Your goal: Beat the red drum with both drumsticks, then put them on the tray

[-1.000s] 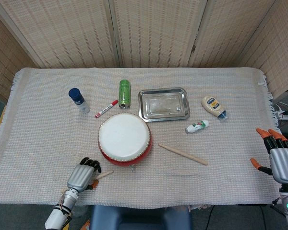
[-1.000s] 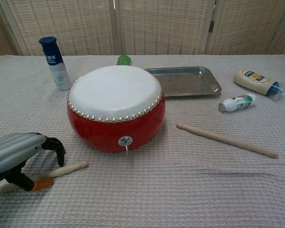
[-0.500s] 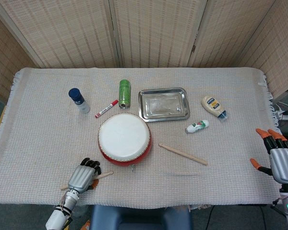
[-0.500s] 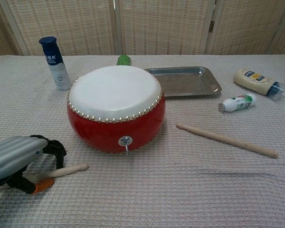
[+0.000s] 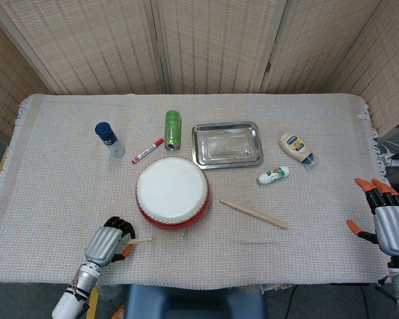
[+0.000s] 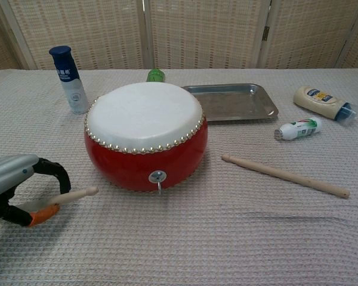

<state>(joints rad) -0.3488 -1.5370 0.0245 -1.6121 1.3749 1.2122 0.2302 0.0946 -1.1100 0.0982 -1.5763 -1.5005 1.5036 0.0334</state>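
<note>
Chest view: left hand (image 6: 15, 187) grips drumstick (image 6: 77, 195).

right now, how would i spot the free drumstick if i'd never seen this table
Start at the red drum in the middle of the table. On the cloth just right of it lies the free drumstick, a bare wooden rod; the other stick is in the left hand.

Left hand (image 5: 105, 244): now sits a little higher above the worktop than a second ago.
Near drumstick (image 6: 71, 195): gripped by that hand, raised with it; its tip now lifts off the cloth.
</note>
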